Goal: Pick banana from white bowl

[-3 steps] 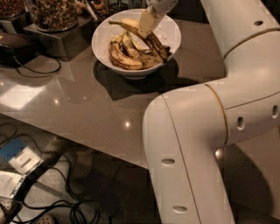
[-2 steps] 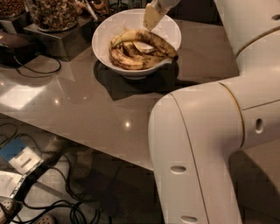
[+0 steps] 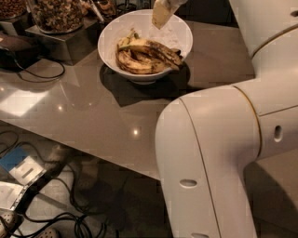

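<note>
Since the earlier frames the gripper has risen out of the fruit, and it now sits higher, at the top edge of the camera view. The arm's large white links have swung lower and to the right in the foreground. The bananas have settled flat in the dish.

In the camera view, the gripper shows as a pale cream tip hanging above the far inner side of the white bowl, apart from the fruit below it. We cannot tell whether it is parted or closed, and nothing is visibly held in it.

The banana lies inside the white bowl, on top of the pile. It is long and curved, with its stem end toward the left and its heavily blackened end toward the right rim. Beneath and in front of it rest the other bananas, yellower, curled along the near wall.

The bowl stands on a glossy brown table, casting a dark shadow toward us. To its left a glass jar of nuts sits on a metal stand, with a black cable looping across the tabletop beside it. Below the table edge, a tangle of floor cables lies near a blue and white item.
</note>
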Controlling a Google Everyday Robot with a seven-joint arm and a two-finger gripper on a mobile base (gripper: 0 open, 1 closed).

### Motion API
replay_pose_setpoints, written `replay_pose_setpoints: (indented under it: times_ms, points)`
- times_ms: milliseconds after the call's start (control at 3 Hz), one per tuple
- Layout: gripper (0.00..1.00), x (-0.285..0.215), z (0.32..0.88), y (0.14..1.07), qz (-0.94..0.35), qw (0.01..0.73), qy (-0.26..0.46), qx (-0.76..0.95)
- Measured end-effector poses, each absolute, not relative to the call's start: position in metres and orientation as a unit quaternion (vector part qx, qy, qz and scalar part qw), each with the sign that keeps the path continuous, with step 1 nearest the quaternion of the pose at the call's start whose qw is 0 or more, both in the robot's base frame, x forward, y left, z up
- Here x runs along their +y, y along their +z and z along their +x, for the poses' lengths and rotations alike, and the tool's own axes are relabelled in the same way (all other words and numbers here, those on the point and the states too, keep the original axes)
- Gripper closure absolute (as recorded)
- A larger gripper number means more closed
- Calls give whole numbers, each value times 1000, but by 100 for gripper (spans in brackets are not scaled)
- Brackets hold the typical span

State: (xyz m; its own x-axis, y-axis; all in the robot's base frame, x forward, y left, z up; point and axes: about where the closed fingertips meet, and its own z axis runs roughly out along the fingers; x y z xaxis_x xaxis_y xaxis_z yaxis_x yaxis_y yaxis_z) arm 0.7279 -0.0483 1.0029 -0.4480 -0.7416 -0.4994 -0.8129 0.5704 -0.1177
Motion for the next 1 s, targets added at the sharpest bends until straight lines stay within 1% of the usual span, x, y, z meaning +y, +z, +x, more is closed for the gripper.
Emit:
replay_pose_setpoints:
  times_ms: [333,1000]
  points:
    - [82,-48,728,1003,-458,258,69,848]
    - [36,-48,728,1003,-458,258,69,848]
